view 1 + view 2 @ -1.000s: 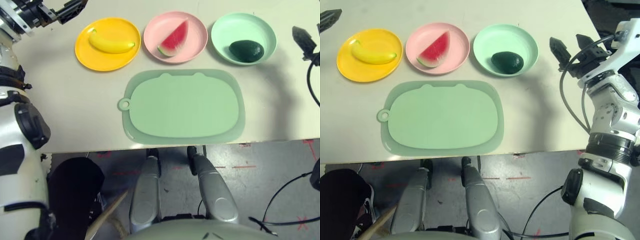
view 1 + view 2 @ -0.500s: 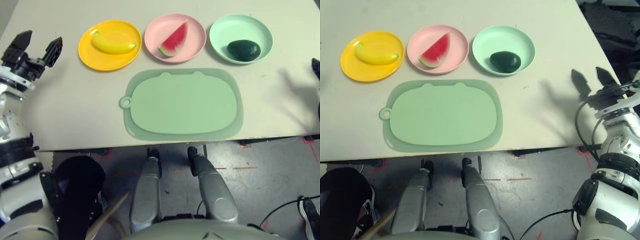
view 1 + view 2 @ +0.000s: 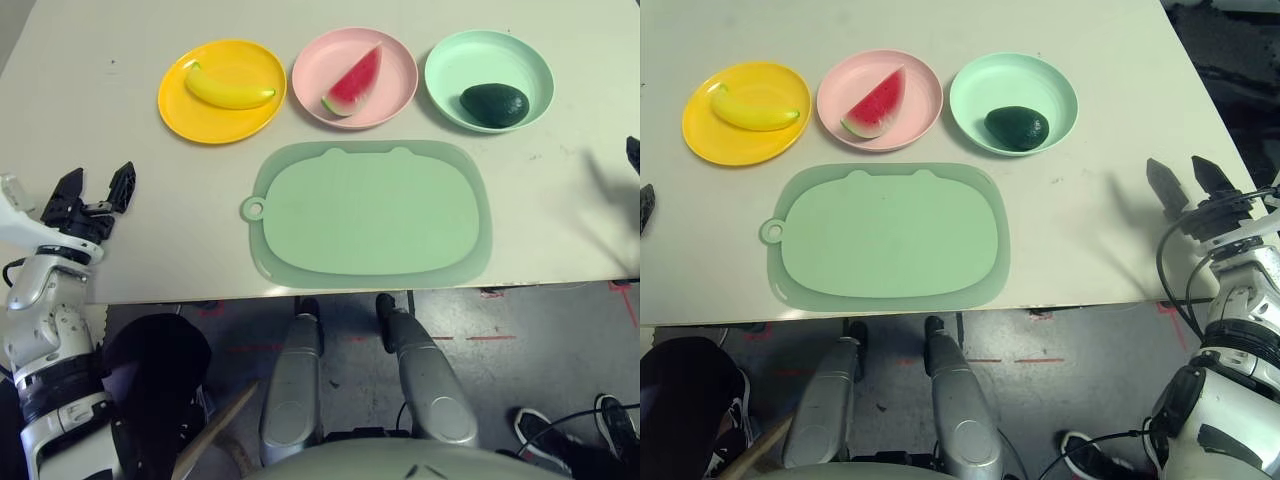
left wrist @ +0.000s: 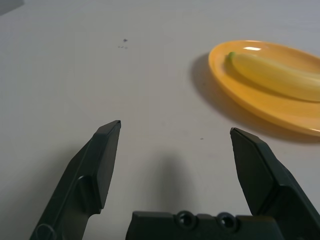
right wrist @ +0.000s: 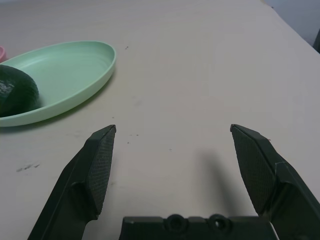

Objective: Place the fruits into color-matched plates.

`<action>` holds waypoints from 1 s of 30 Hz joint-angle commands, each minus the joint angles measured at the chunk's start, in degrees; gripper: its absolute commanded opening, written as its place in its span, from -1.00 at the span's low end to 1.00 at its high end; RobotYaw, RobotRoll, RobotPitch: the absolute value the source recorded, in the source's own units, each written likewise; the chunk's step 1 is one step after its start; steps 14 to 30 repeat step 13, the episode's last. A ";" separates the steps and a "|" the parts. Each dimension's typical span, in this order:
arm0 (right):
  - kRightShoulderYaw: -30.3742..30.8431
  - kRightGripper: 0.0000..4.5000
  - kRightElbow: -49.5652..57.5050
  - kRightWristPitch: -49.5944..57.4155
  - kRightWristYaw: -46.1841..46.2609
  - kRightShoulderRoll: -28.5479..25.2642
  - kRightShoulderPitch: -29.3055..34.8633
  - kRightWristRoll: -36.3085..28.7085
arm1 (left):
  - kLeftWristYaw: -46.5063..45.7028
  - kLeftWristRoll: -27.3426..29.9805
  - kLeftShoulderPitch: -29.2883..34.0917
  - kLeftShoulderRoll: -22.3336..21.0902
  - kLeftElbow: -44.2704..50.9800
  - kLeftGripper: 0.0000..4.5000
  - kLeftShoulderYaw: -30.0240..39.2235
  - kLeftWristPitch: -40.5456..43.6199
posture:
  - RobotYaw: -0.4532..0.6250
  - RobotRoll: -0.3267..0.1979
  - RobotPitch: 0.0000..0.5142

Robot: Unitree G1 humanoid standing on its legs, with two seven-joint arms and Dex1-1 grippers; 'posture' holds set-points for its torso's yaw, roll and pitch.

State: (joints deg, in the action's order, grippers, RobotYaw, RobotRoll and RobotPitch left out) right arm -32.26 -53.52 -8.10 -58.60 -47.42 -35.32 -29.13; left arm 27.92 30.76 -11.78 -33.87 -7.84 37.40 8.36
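Observation:
Three plates stand in a row at the far side of the table. A yellow banana point(image 3: 229, 88) lies in the yellow-orange plate point(image 3: 190, 112). The red watermelon wedge point(image 3: 353, 80) rests in the pink plate point(image 3: 385, 100). In the mint green plate point(image 3: 460, 60) sits the dark green avocado point(image 3: 494, 104). My left gripper point(image 3: 96, 188) hovers open and empty over the table's near left edge, well short of the yellow-orange plate point(image 4: 260, 102). My right gripper point(image 3: 1189, 182) is open and empty at the table's right edge, with the mint green plate point(image 5: 65, 75) ahead of it.
A larger pale green cutting mat point(image 3: 370, 210) with a small ring tab lies in the middle of the table, in front of the plates. The table's front edge runs just below it. Cables trail beside my right arm point(image 3: 1170, 270).
Both arms have drawn back from the plates toward the near table edges, the left much further in the last half second. The fruits and plates have stayed put. The camera shifted slightly.

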 commanded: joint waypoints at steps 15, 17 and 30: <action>0.31 1.00 -0.96 -1.27 -0.30 0.86 0.83 0.53 | -2.14 -1.58 1.08 0.94 2.49 0.98 -3.18 -0.48 | -0.20 0.25 0.56; 0.31 1.00 -0.96 -1.27 -0.30 0.86 0.83 0.53 | -2.14 -1.58 1.08 0.94 2.49 0.98 -3.18 -0.48 | -0.20 0.25 0.56; 0.31 1.00 -0.96 -1.27 -0.30 0.86 0.83 0.53 | -2.14 -1.58 1.08 0.94 2.49 0.98 -3.18 -0.48 | -0.20 0.25 0.56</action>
